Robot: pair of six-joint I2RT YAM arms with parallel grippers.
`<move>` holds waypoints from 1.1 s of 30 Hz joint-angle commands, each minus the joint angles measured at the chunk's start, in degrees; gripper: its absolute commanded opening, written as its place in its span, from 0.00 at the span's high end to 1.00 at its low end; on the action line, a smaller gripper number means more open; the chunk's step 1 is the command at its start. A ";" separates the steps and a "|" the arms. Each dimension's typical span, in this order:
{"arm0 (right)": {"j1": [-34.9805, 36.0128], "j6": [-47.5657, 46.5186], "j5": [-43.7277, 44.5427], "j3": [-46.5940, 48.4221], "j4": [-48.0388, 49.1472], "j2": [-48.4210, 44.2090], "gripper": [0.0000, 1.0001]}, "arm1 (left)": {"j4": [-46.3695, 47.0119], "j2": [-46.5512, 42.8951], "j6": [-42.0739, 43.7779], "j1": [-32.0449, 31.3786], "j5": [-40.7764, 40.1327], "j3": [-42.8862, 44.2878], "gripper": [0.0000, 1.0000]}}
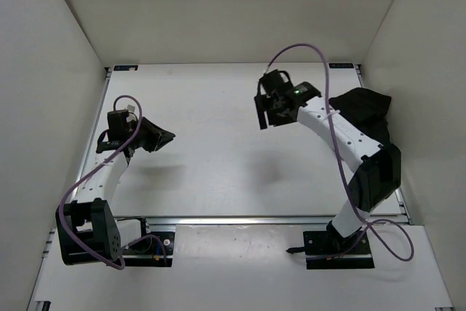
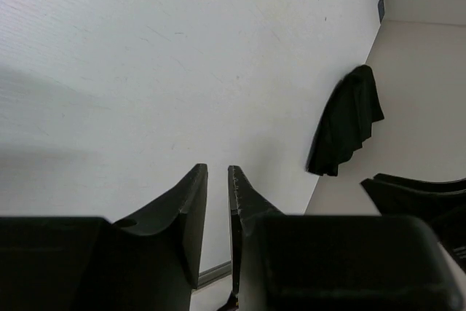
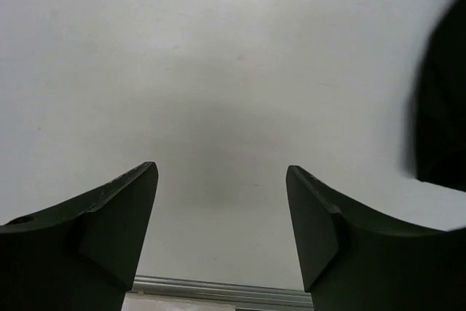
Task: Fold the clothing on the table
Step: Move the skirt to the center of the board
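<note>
The clothing (image 1: pixel 360 109) is a black bunched heap at the table's (image 1: pixel 218 158) far right edge, against the right wall. In the left wrist view the clothing (image 2: pixel 346 125) shows as a dark folded drape far off to the right. It fills the right edge of the right wrist view as a dark blur (image 3: pixel 444 107). My right gripper (image 1: pixel 268 119) hangs above the bare table left of the heap, open, and nothing lies between the fingers of the gripper (image 3: pixel 222 167). My left gripper (image 1: pixel 167 137) hovers over the table's left side, and this gripper (image 2: pixel 217 169) has only a narrow empty gap.
White walls close in the table on the left, back and right. An aluminium rail (image 1: pixel 255 219) runs along the front edge. The right arm's forearm (image 1: pixel 342 132) passes over the near side of the heap. Purple cables (image 1: pixel 306 49) loop from both arms.
</note>
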 commanded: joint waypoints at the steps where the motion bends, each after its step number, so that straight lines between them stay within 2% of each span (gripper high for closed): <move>1: 5.29 -1.34 -2.04 -1.54 4.06 1.63 0.32 | 0.75 -0.77 0.12 -0.36 0.85 -0.42 0.71; 3: 4.08 -2.67 -3.08 -3.81 5.98 0.32 0.33 | 0.92 -0.77 0.03 -0.53 0.85 0.01 0.72; 4: 2.84 -3.45 -3.09 -6.70 7.48 -0.73 0.29 | 0.84 -0.86 -0.06 -0.62 0.76 -0.07 0.71; 8: -16.03 0.58 -5.29 -11.73 10.21 -2.15 0.26 | 1.98 -0.68 -0.76 -1.05 0.67 -0.60 0.72; 9: -21.37 0.76 -4.77 -13.39 11.44 -1.54 0.20 | 2.50 -0.42 -1.20 -1.32 0.76 -0.86 0.71; 10: -26.12 0.76 -4.59 -14.02 12.32 -1.53 0.19 | 2.77 -0.16 -1.29 -1.76 0.76 -0.87 0.72; 13: -32.74 0.06 -4.59 -16.04 14.78 1.52 0.16 | 2.77 0.64 -1.55 -2.29 0.85 -0.51 0.72; 17: -36.88 0.49 1.82 -14.65 15.14 10.30 0.14 | 2.42 0.64 -1.03 -2.64 0.85 0.27 0.72; 22: -39.01 -1.17 -1.33 -10.16 13.47 19.46 0.15 | 2.33 0.64 -1.38 -2.03 0.67 0.10 0.72; 23: -38.83 -2.31 -2.29 -8.68 13.12 20.52 0.24 | 2.33 0.81 -1.46 -2.20 0.76 0.19 0.72; 24: -38.13 -3.45 -4.22 -7.36 13.20 20.61 0.64 | 2.07 0.73 -0.94 -2.20 1.19 0.36 0.71; 25: -37.43 -4.16 -6.93 -6.65 12.86 20.61 0.91 | 2.15 0.81 -1.11 -1.68 0.85 0.71 0.71; 26: -36.12 -4.42 -8.26 -5.16 12.16 18.87 1.00 | 2.16 0.90 -1.55 -2.28 0.67 0.46 0.72; 30: -29.89 -5.39 -14.06 0.54 13.64 7.82 1.00 | 2.59 0.81 -1.99 -2.90 0.58 0.81 0.72; 33: -23.38 -5.66 -19.50 12.11 11.72 2.17 1.00 | 2.68 0.47 -2.43 -2.55 0.76 1.07 0.72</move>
